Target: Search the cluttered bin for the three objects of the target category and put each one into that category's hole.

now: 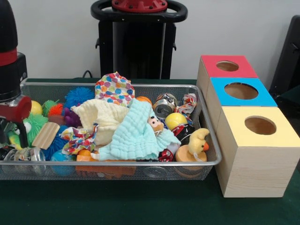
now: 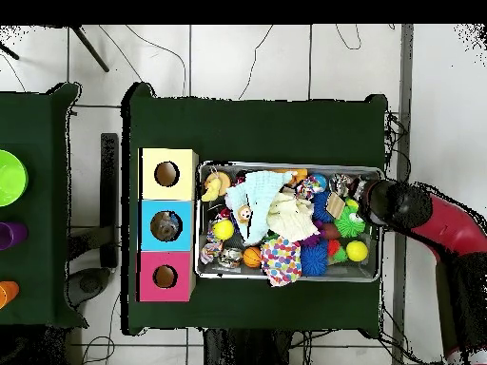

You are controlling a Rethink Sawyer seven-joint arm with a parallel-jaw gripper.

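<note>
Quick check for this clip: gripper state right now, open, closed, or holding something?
Gripper: open. It sits low at the end of the wire mesh bin farthest from the boxes, among the toys, and nothing shows clearly in its grasp.

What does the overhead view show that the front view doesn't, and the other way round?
Only the overhead view shows the whole red and black arm reaching in over the bin's end farthest from the boxes, plus something lying inside the blue box's hole. Only the front view shows the side faces of the wooden boxes and the yellow duck toy upright at the bin's box-side corner. Both show the wire bin full of cloths, cans and spiky balls, the mint cloth on top, and the red, blue and yellow-topped boxes in a row beside it. The pincer is open.
</note>
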